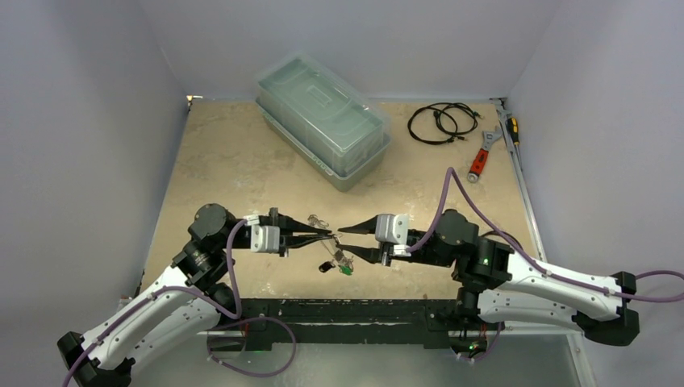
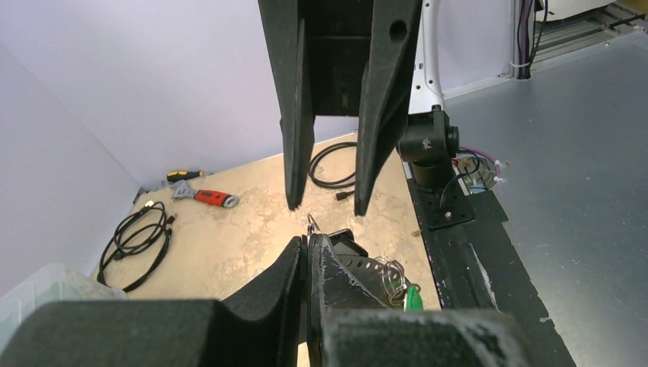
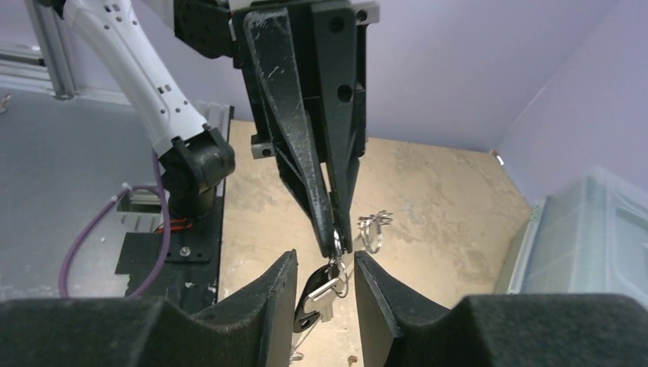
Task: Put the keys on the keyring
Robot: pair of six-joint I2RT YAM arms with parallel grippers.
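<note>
My left jaws [image 1: 329, 235] are pressing together on the keyring [image 3: 336, 244]. My right jaws [image 3: 324, 260] are standing spread, tips facing the left tips almost nose to nose, gripping nothing. The top view is showing only a small tangle under the tips. The right wrist view is showing the silver ring pinched at the left fingertips, with the keys [image 3: 316, 293] dangling from it into the gap of my spread right jaws. The left wrist view is showing the ring edge-on, poking just past the tips, plus a green tag [image 2: 413, 297] that the right wrist view is not showing. The black-headed key is hanging slanted, long axis closer to up-down than flat; I cannot tell whether the lowest keys are touching the bench [image 1: 242, 161]. Some silver loops [image 1: 316, 220] are lying just beside, on the far side. The near bench edge is running close in front of the keys. The plastic box [image 1: 323, 121], black cable [image 1: 440, 122] and red-handled wrench [image 1: 479, 163] are sitting well apart toward the far wall.
</note>
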